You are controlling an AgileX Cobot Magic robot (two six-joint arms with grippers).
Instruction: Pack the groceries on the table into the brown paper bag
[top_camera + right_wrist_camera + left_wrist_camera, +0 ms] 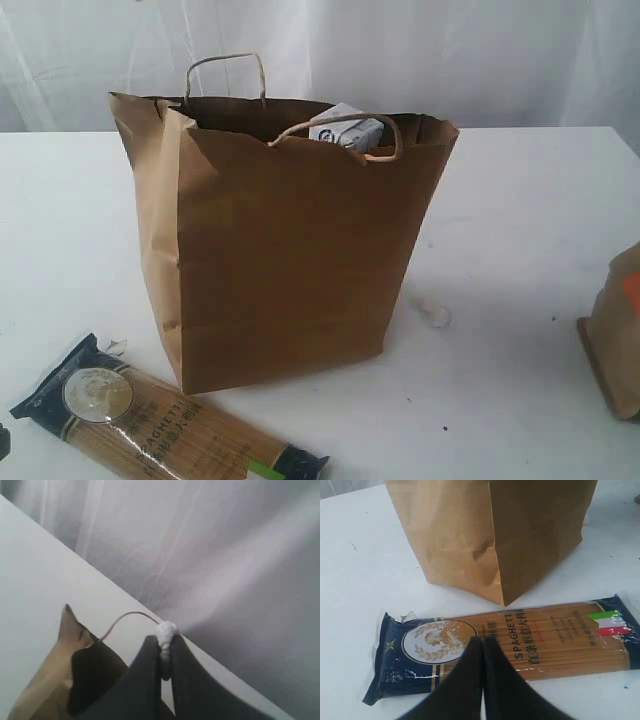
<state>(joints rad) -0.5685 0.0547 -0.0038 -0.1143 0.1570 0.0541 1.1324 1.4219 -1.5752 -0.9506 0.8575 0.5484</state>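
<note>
The brown paper bag (290, 260) stands upright mid-table with its mouth open. A small white-blue carton (345, 130) pokes out of its top. The spaghetti pack (150, 415) with dark ends lies flat on the table (500, 220) in front of the bag's left corner. My left gripper (483, 639) is shut with nothing held, well above the table and clear of the spaghetti pack (535, 640). High over the bag's rim (45, 690), my right gripper (163, 641) is shut on a small white wad (166, 631). The brown pouch (620, 335) with an orange label stands at the right edge. The bottle, jar and can are out of view.
A small white lump (437, 315) lies on the table to the right of the bag's base. Both cord handles (225, 62) stand up from the bag's rim. White curtains hang behind the table. Neither arm shows in the exterior view.
</note>
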